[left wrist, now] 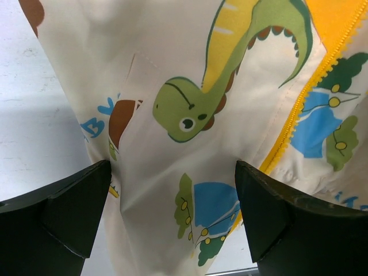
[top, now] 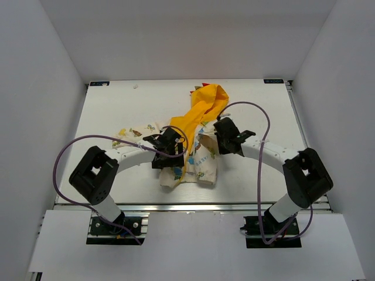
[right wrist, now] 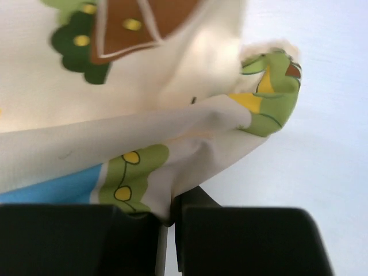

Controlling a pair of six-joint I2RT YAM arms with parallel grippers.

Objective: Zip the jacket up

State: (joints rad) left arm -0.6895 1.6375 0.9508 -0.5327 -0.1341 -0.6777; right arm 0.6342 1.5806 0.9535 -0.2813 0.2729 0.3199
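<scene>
The jacket point(top: 196, 137) lies crumpled in the middle of the table, its yellow-orange hood and lining point(top: 205, 105) stretched toward the far side and the cream dinosaur-print body near the arms. My left gripper point(top: 170, 145) is open over the cream front panel point(left wrist: 172, 103), with cloth between the spread fingers point(left wrist: 69, 213) and the orange zipper strip point(left wrist: 299, 109) running along the right. My right gripper point(top: 225, 137) is shut on a fold of the cream fabric point(right wrist: 167, 167) at the jacket's right edge; the fold is pinched between the fingers point(right wrist: 241, 241).
The white tabletop point(top: 117, 111) lies under it all, with white walls on three sides. A metal rail point(top: 193, 206) runs along the near edge. Purple cables point(top: 258, 146) loop from both arms. A loose sleeve point(top: 135, 133) spreads to the left.
</scene>
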